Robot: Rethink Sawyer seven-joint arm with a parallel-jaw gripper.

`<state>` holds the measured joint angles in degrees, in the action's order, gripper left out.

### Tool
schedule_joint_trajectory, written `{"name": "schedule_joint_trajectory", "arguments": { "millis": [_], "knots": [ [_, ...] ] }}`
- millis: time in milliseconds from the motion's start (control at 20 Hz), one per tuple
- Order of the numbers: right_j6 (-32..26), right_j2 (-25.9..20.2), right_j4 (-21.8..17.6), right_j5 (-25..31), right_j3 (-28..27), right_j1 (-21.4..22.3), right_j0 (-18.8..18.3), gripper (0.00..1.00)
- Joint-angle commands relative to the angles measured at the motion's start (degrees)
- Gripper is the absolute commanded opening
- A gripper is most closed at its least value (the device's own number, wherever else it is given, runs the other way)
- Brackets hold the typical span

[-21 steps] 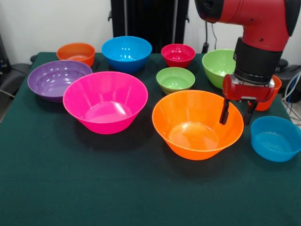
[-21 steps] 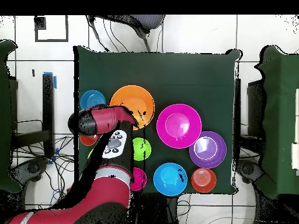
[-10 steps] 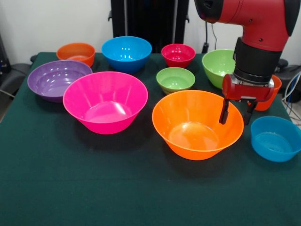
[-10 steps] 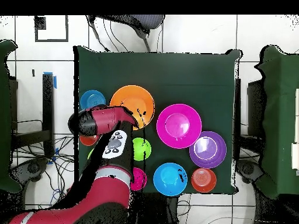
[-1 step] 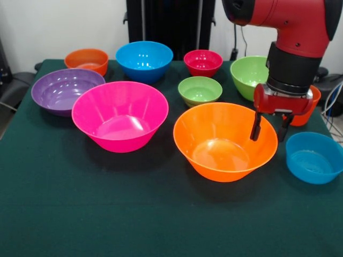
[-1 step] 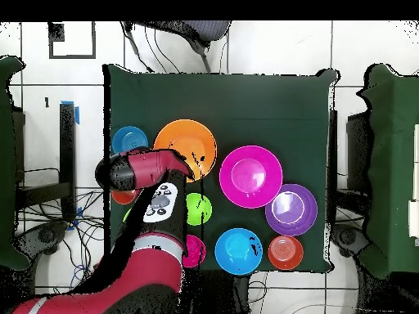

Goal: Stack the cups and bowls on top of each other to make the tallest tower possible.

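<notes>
Over the right rim of the large orange bowl (image 5: 225,140) hangs the end effector (image 5: 269,128), its two dark fingers spread and empty: one finger reaches down inside the bowl, the other just outside the wall, so the rim lies between them and the next move likely turns on closing there. That bowl sits upright on the green counter (image 5: 80,214), near and right of centre; no tower stands yet.

Counted by size: two large bowls, the orange one and the pink bowl (image 5: 120,115) to its left. Three mid bowls: purple (image 5: 65,90) at far left, blue (image 5: 143,60) at the far side, green (image 5: 249,75) behind the arm. Four small bowls: green (image 5: 200,90), red (image 5: 203,62), orange (image 5: 87,60), and blue (image 5: 313,157) at near right. One orange-red cup (image 5: 306,110), partly hidden behind the end effector
</notes>
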<state>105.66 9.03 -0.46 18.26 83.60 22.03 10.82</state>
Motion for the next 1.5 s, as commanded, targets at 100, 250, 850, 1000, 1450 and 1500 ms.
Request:
{"name": "schedule_joint_trajectory", "arguments": {
  "millis": [100,250,850,1000,1450,1500],
  "knots": [
    [7.3,-5.4,1.2,3.5,1.7,0.4,0.8,1.00],
    [7.3,-5.2,1.2,3.8,1.8,0.6,0.9,1.00],
    [7.0,-5.5,1.1,4.1,2.0,0.9,0.7,1.00],
    [6.1,-6.0,0.6,3.9,2.3,1.0,0.3,0.00],
    [7.7,-6.3,1.1,1.0,2.5,-0.1,0.1,0.00],
    [7.7,-6.3,1.1,0.8,2.5,-0.3,0.1,0.00]
  ]
}}
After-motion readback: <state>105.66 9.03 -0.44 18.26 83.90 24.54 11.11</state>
